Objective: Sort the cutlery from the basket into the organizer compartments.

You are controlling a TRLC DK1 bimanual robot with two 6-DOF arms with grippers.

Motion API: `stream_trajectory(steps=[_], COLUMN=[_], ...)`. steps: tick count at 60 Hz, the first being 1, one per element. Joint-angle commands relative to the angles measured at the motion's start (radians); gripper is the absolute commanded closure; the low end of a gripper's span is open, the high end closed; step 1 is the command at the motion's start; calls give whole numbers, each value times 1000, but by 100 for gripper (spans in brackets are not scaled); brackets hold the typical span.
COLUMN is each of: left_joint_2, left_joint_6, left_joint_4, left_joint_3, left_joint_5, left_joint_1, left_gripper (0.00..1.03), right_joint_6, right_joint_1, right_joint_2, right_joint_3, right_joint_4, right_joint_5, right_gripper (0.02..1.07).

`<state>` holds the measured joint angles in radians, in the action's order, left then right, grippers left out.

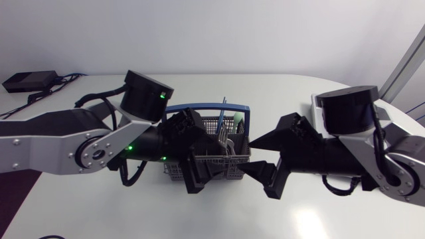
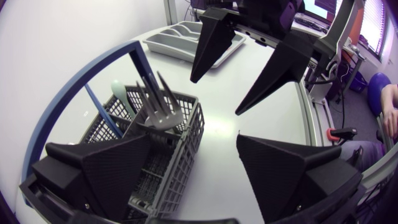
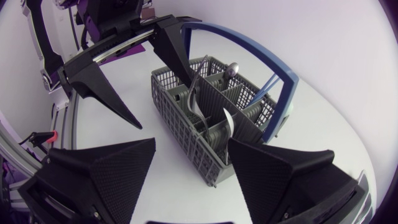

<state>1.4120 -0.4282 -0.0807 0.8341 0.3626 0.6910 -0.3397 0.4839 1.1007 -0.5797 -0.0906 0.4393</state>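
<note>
Basket (image 3: 180, 118) sits mid-table (image 1: 133, 212), well clear of all edges. It is loaded: forks (image 2: 155, 102) lean tines-up in one compartment and a spoon (image 3: 233, 68) is stood in another. Nothing is gripped yet. Left gripper (image 2: 194, 137) is spread wide and straddles the basket's long wall, one finger over or inside a compartment and the other outside above bare table. Its depth inside can't be told. Right gripper (image 3: 191, 140) is also spread wide and empty, just beside the basket's end and pointed at the left one. The organizer (image 2: 165, 50) is parked toward the table's far right corner, behind the right arm and well apart from the basket.

Risks as judged:
1. Both grippers are crowded onto one small basket. A finger-to-finger clash is likely if both are advanced together, so one arm should be held back.
2. If the left gripper is closed as placed, the mesh wall gets pinched rather than cutlery, and the light basket is then dragged or tipped on the lift.
3. The forks are bunched and crossed, so a double pick or a snag on the neighbours is expected, with a drop on the way over.
4. The blue handle (image 3: 249, 46) arches over the compartments, so a straight-up pull near the middle could be fouled.
5. The route to the organizer is blocked by the right arm.
</note>
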Motion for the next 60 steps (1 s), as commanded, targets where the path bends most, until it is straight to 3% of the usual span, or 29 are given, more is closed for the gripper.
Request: stream_trajectory(steps=[1, 14, 19, 41, 51, 55, 60], left_joint_2=[-48, -170, -200, -263, -271, -272, -272], left_joint_6=[-38, -61, -67, -96, -103, -103, -103], left_joint_4=[-5, -22, -22, -22, -21, -19, -17], left_joint_3=[-43, -107, -127, -173, -182, -184, -184], left_joint_5=[7, 16, 16, 16, 16, 16, 18], left_joint_1=[-28, -59, -61, -90, -96, -97, -97], left_gripper=[9, 9, 9, 9, 9, 9, 9], right_joint_6=[22, 22, 19, 18, 21, 19, 18], right_joint_1=[36, 136, 159, 211, 217, 214, 205], right_joint_2=[27, 88, 119, 182, 232, 241, 260], right_joint_3=[-3, 11, 11, -25, -45, -49, -51], right_joint_4=[46, 160, 207, 267, 288, 288, 288], right_joint_5=[-33, -194, -248, -310, -350, -355, -356], right_gripper=[23, 23, 35, 80, 83, 93, 94])
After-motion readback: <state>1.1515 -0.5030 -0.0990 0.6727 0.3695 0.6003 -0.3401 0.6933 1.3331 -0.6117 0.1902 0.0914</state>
